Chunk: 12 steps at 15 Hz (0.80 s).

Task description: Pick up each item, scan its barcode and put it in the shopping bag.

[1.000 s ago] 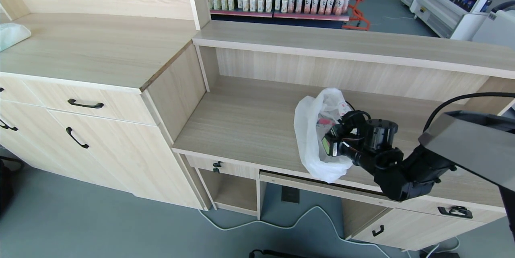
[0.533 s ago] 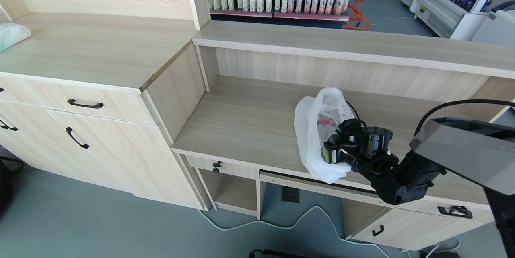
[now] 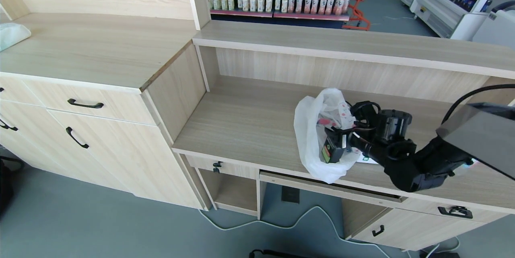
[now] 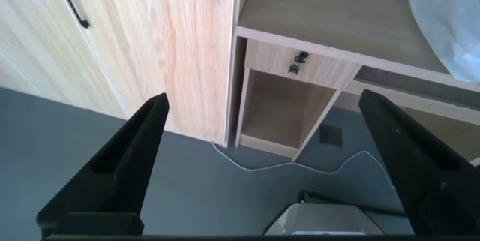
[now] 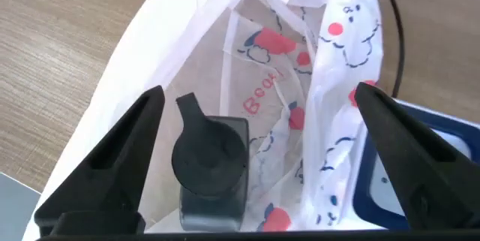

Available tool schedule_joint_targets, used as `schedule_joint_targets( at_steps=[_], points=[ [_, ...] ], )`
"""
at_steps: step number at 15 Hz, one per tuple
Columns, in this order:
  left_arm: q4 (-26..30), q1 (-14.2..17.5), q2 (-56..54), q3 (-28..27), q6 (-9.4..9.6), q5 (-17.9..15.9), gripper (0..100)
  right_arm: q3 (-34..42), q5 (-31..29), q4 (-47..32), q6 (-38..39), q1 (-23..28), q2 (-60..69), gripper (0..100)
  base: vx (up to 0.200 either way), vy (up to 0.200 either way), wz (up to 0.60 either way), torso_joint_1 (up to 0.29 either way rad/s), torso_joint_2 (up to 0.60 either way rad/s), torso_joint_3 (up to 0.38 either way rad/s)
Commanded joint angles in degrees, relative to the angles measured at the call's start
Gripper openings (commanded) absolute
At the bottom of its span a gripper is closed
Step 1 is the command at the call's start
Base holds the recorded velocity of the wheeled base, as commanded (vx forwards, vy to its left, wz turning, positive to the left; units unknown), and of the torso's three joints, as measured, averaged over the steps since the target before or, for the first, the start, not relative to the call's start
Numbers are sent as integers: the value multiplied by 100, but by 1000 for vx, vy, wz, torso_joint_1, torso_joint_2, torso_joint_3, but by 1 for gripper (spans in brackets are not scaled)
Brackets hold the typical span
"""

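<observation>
Right gripper (image 5: 259,94), spread empty just above the dark-capped item (image 5: 212,166) inside the shopping bag (image 5: 187,31), could snag thin plastic when withdrawing and topple it.

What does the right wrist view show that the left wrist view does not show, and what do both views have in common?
Only the right wrist view: the inside of the shopping bag, with a dark item lying in it, untouched by the open right tool. Only the left wrist view: the open left tool above the grey floor, a cabinet door handle and an open compartment under the counter top. Both: the white bag and the wooden counter top.
</observation>
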<state>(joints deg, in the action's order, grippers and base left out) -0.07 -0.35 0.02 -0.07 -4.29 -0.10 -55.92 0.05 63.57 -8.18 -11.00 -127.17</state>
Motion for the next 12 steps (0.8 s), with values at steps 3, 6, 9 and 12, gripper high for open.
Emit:
schedule_joint_targets(
  at_steps=[3, 6, 9, 12],
  points=[
    [-1, 0, -2, -1, -2, 1, 100, 1856, 74, -205, -562, 792, 2416, 100, 0, 0, 0, 0, 0, 0],
    [-1, 0, -2, 7, -2, 1, 100, 2595, 65, -214, -1247, 1662, 3366, 100, 0, 0, 0, 0, 0, 0],
    [-1, 0, -2, -1, -2, 1, 100, 3201, 13, -653, -2012, 3068, 4183, 100, 0, 0, -400, 5, 3, 0],
    [-1, 0, -2, -1, -2, 1, 100, 3166, -119, -891, -2205, 4448, 4394, 100, 0, 0, -200, -74, 136, 69]
  ],
)
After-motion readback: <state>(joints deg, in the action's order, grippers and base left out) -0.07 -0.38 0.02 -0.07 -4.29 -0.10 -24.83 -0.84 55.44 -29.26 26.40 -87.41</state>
